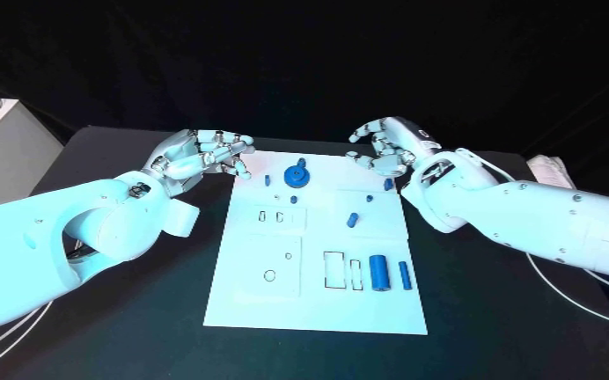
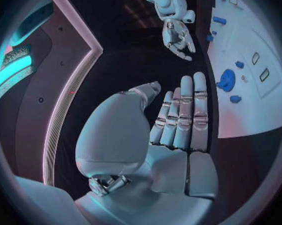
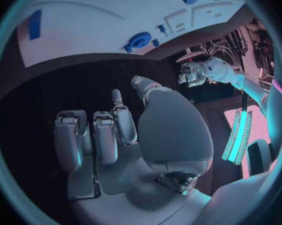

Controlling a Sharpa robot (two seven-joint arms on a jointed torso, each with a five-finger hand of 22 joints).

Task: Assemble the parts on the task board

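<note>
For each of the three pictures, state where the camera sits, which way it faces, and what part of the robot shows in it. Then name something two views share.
Head view: on the robot's head, looking down at the task board; both arms enter, left hand and right hand hovering at the board's far corners.
Left wrist view: behind the left hand, facing across the table; right hand beyond.
Right wrist view: behind the right hand, facing the board.
Shared: all show the blue gear-like part.

- The black table (image 1: 482, 310) carries the task board (image 1: 318, 305), a white plate lying flat at its middle.
- White cables (thin, looping) lie at four (image 1: 577, 296) and eight o'clock (image 1: 16, 332).
</note>
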